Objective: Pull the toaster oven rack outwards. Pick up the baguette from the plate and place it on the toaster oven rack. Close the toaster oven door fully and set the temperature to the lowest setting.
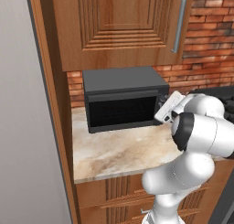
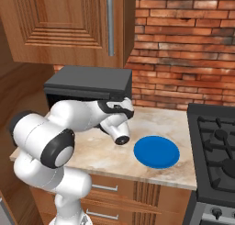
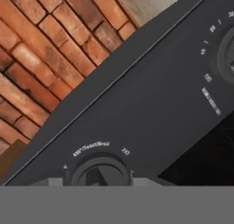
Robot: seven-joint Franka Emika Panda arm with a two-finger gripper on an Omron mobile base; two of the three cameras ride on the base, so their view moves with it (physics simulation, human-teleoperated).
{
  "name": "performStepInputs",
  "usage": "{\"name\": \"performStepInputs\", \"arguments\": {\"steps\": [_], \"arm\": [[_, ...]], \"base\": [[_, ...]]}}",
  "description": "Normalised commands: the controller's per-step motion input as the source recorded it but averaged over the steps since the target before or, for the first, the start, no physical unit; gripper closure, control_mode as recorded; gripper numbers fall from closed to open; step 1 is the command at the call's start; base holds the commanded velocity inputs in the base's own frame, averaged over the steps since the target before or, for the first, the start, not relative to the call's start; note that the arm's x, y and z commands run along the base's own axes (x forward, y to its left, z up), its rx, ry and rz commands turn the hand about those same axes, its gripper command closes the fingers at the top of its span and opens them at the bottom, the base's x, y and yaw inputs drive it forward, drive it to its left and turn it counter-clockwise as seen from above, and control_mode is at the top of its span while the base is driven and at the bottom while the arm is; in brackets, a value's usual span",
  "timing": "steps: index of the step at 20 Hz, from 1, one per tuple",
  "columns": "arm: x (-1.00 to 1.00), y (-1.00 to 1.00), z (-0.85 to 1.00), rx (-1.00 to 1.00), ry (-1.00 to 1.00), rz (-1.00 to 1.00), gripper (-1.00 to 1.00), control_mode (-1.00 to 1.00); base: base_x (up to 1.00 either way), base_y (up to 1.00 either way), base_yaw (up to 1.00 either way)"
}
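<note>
The dark grey toaster oven point(image 1: 123, 88) point(image 2: 87, 84) stands on the counter against the brick wall. Its door point(image 1: 121, 109) is closed flat, so the toaster oven rack and the baguette are hidden. The blue plate point(image 2: 156, 151) lies bare to the oven's right. My gripper point(image 1: 162, 114) presses against the control strip at the oven's front right. In the hand view the gripper point(image 3: 98, 182) sits over a round dial point(image 3: 98, 170), which is marked with temperature figures. Its jaws flank the dial closely on both sides. A second dial point(image 3: 227, 56) lies further along the strip.
A wooden wall cabinet point(image 1: 119, 26) hangs just above the oven. The marble counter point(image 1: 119, 150) has free room in front of the oven. A black stove point(image 2: 215, 141) borders the counter on the right, and a tall panel point(image 1: 27, 127) on the left.
</note>
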Motion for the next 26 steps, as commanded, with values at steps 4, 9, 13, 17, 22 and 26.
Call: {"name": "performStepInputs", "arguments": {"steps": [4, 9, 13, 17, 22, 26], "arm": [[0.30, 0.51, -0.12, -0.17, -0.02, 0.11, 1.00, -1.00], [0.43, 0.54, -0.10, -0.34, -0.03, 0.23, 1.00, -1.00], [0.51, 0.48, -0.08, -0.39, -0.06, 0.27, 1.00, -1.00], [0.42, 0.40, -0.10, -0.39, -0.10, 0.27, 1.00, -1.00], [0.40, 0.34, -0.13, -0.38, -0.09, 0.24, 1.00, -1.00], [0.38, 0.26, -0.09, -0.37, -0.08, 0.21, 1.00, -1.00]], "base": [[0.00, 0.00, 0.00], [0.00, 0.00, 0.00], [0.00, 0.00, 0.00], [0.00, 0.00, 0.00], [0.00, 0.00, 0.00], [0.00, 0.00, 0.00]]}}
